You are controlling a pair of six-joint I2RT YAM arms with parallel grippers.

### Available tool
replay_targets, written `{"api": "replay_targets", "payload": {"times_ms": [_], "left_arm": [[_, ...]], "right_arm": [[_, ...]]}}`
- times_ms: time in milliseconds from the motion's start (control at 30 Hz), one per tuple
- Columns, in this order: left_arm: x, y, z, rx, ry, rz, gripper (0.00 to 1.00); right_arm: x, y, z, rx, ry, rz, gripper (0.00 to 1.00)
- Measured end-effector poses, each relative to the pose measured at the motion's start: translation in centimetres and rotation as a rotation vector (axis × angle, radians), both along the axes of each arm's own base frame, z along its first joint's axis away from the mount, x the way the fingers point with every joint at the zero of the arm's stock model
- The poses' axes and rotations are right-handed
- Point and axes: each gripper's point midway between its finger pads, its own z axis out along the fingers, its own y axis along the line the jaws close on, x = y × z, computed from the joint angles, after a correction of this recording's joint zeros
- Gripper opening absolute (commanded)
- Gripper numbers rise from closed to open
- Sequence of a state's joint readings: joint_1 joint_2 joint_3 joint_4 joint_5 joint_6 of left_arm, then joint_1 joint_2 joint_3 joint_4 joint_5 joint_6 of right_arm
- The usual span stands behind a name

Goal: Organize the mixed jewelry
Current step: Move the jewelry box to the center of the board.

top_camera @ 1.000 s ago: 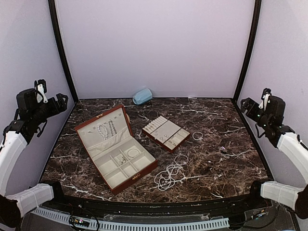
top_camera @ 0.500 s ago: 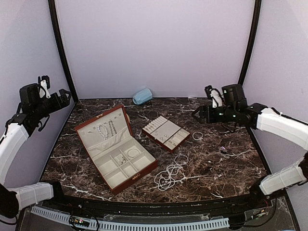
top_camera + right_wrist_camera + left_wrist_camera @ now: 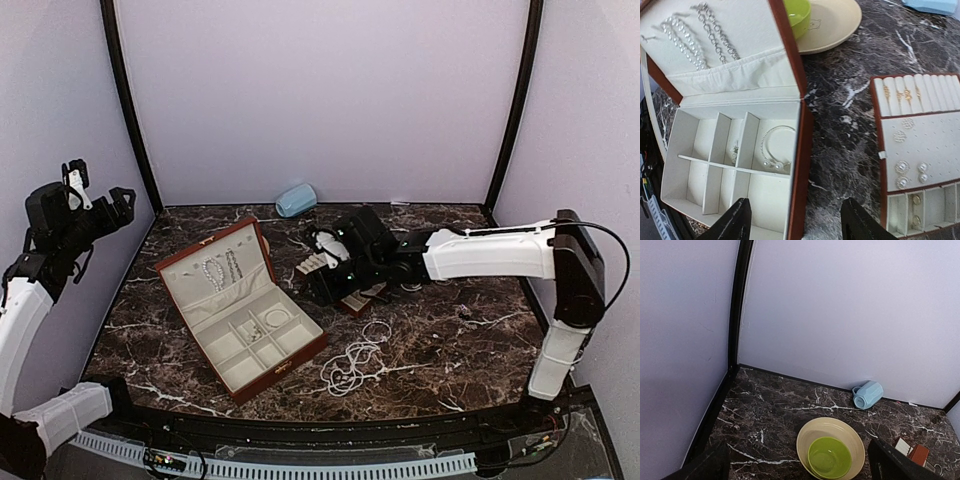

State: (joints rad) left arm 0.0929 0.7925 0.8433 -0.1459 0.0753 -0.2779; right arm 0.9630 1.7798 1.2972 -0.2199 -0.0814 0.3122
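Right arm is reaching over mid-bench with empty, gaping jaws; left arm is hanging raised at the left edge.
Right gripper is hovering over the strip of bench between the open red case and the ring tray, fingers spread wide. Left gripper is also standing wide apart, gripping nothing. The mixed jewelry is lying split up: bead strands heaped near the front edge with a loose bangle just beside them, chains lying in the case lid, another bangle sitting in a case compartment, earrings sitting on the tray.
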Motion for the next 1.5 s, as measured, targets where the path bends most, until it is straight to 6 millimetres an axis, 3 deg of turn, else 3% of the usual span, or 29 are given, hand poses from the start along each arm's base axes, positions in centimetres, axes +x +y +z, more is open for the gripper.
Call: {"api": "replay_targets", "payload": {"times_ms": [233, 533, 800, 1100, 1500], "left_arm": [[-0.6, 0.8, 0.3, 0.014, -0.018, 0.038, 0.99], [-0.8, 1.1, 0.3, 0.019, -0.02, 0.058, 0.99], [-1.1, 1.3, 0.4, 0.021, -0.026, 0.067, 0.99], [-1.2, 1.3, 0.3, 0.021, -0.025, 0.068, 0.99], [-1.2, 1.3, 0.2, 0.021, -0.024, 0.068, 0.99]], "right_arm": [[-1.0, 3.7, -3.1, -0.066, -0.011, 0.045, 0.52], [1.2, 6.0, -5.0, -0.131, -0.083, -0.013, 0.4], [3.2, 6.4, -6.1, -0.191, -0.137, -0.082, 0.33], [3.2, 7.3, -7.0, -0.203, -0.133, -0.082, 0.16], [3.5, 7.0, -7.2, -0.2, -0.119, -0.152, 0.0]]}}
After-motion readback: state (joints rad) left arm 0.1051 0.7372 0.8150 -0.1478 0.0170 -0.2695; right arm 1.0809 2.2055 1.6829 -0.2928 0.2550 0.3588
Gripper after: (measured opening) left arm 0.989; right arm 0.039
